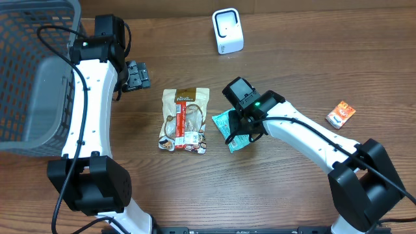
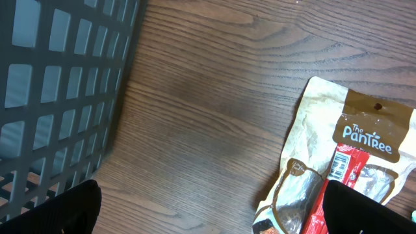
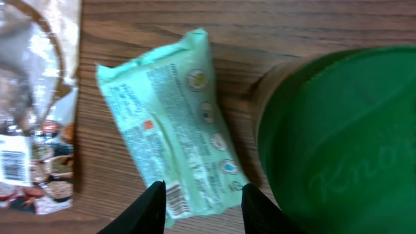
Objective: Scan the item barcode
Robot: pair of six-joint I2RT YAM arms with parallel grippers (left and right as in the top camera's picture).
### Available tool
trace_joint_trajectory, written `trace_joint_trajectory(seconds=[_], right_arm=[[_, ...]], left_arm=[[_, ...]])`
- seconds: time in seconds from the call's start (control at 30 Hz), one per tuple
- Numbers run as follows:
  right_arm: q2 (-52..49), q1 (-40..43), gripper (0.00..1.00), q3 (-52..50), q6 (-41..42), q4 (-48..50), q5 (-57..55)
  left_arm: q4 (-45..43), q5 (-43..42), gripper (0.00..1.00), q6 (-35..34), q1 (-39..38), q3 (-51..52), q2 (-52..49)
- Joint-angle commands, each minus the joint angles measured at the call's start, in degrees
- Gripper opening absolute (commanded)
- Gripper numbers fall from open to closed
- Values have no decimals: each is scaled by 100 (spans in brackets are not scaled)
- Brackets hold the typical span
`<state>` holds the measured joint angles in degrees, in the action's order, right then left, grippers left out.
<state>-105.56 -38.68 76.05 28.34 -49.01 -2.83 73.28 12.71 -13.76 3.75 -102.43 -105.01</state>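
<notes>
Overhead: shows the right gripper (image 1: 238, 132) at frame centre, above a mint-green packet (image 1: 221, 121), with the white scanner (image 1: 227, 31) well apart at top centre. Shows the left gripper (image 1: 138, 76) at upper left beside the basket (image 1: 26, 78), spread wide and empty. For a clean scan: lift level, keep the squeeze light, turn the printed side toward the scanner window.

Left wrist: takes in a snack pouch (image 2: 344, 162) at lower right, reading "The PanTree".

Right wrist: puts both fingers (image 3: 155, 207) above the packet's lower end, not yet pinching it. Finds a small barcode (image 3: 174, 197) right between them, so avoid covering it when presenting. Fine print unreadable. Reads "Kno…" embossed on a blurred green object (image 3: 338, 143) at right.
</notes>
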Motion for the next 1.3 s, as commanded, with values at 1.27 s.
trace_joint_trajectory(seconds=[1.27], right_arm=[[-579, -284, 43, 79, -894, 494, -9]], left_arm=[[-4, 81, 100, 2, -39, -85, 11]])
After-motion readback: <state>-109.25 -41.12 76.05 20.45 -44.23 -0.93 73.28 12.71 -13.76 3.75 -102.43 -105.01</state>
